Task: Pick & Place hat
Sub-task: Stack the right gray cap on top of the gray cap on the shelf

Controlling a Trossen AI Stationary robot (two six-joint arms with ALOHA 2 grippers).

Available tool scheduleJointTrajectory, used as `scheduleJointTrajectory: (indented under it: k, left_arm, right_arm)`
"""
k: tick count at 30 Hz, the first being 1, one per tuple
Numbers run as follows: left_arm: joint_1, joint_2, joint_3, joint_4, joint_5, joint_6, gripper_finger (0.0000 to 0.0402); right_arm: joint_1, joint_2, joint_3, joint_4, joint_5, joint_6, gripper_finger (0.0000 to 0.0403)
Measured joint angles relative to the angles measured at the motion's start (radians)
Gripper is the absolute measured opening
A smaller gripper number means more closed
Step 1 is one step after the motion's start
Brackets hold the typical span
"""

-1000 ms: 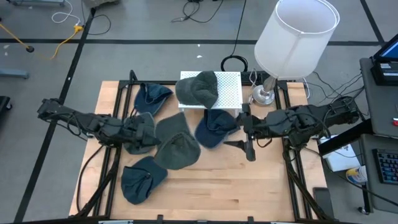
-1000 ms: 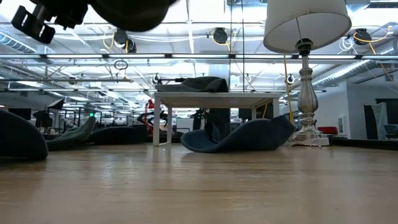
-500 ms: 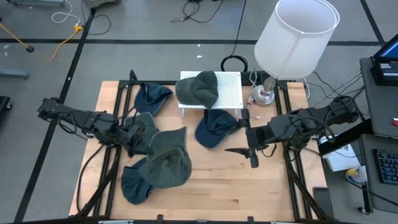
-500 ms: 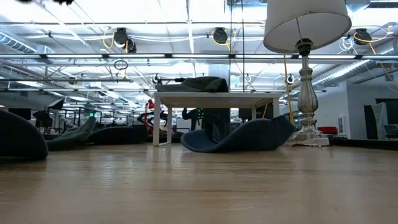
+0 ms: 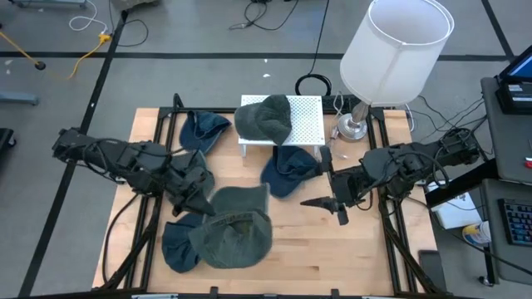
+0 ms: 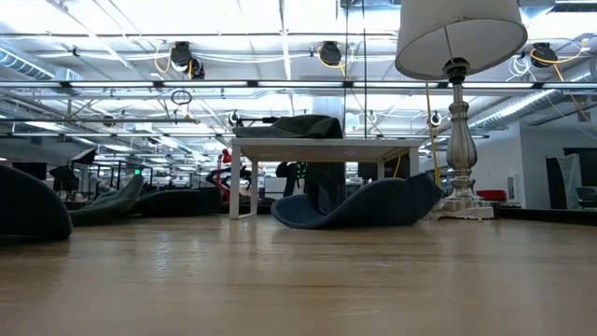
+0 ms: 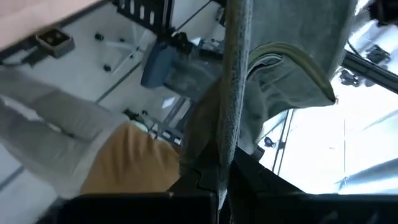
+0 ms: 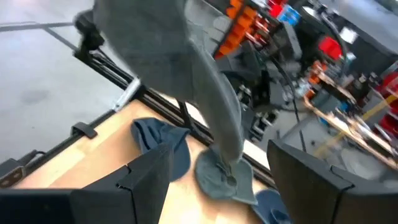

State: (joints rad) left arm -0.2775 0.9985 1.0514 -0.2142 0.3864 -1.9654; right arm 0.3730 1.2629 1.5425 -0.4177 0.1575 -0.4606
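Wooden tabletop (image 5: 332, 257) under both arms. I see my left gripper (image 5: 198, 202) clamped tight on the grey-green fabric hat (image 5: 233, 232), holding it up over the table's front-left part, above a dark blue cap (image 5: 176, 246). My right gripper (image 5: 331, 202) hangs spread wide, holding nothing.

No readable text, labels, brands or numbers in any view. Nothing legible on the hats, the lamp, the worktop, the arms, or the room equipment beyond.

Grey floor (image 5: 208, 58), white lamp (image 5: 397, 50)
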Motion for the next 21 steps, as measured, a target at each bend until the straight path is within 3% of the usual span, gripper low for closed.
scheduleJointTrajectory:
  k: [6, 21]
  left_arm:
    - [0.052, 0.152, 0.131, 0.002, 0.114, -0.023, 0.0008]
    - [0.195, 0.429, 0.392, 0.001, 0.372, 0.058, 0.0008]
  right_arm:
    - [0.016, 0.0, 0.0, 0.003, -0.081, -0.034, 0.0254]
    - [0.068, 0.0, 0.0, -0.016, -0.081, -0.049, 0.0253]
